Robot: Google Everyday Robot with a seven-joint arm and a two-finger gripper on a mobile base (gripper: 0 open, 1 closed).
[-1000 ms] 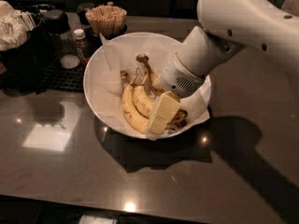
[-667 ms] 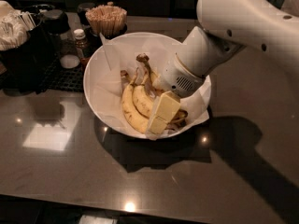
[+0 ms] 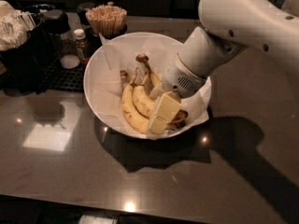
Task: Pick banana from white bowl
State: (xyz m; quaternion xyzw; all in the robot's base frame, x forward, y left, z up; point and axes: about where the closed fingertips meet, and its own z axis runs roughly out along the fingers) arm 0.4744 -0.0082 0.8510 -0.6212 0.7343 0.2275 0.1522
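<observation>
A: Status, near side first?
B: Nearest is the dark countertop (image 3: 70, 171). Then the white bowl (image 3: 92, 94) mid-table, with a creased paper lining (image 3: 112, 55). The gripper (image 3: 157, 124) is down inside the bowl, in its right half towards the near rim, angled down-left off the arm (image 3: 243, 22).
A: Holding anything?
B: Can't tell. Its tip sits on or against the fruit. How far open it is, and whether it has a grip, isn't readable.
A: Target?
B: The banana (image 3: 130, 112) is the curved one on the left of the pile, lying in the bowl. It's just left of the gripper tip, touching or nearly. I read this as the grasp step: placed at the fruit, lift not yet done.
A: Next move needs?
B: My call: a firm close on the banana's lower body, then a straight lift over the rim.
A: In the way?
B: A second banana (image 3: 142, 101) lies right beside it, partly under the gripper, its dark knobbed stem (image 3: 141, 58) pointing far. There's a risk of pinching both or dragging the lining up.
A: Behind the bowl?
B: Far left, a small bottle (image 3: 80, 38), a dark-lidded jar (image 3: 57, 20) and a black holder (image 3: 11, 29) of white packets, by a black mat (image 3: 60, 78). A cup of wooden sticks (image 3: 106, 18) is just beyond the far rim. All look clear of the lift path.
</observation>
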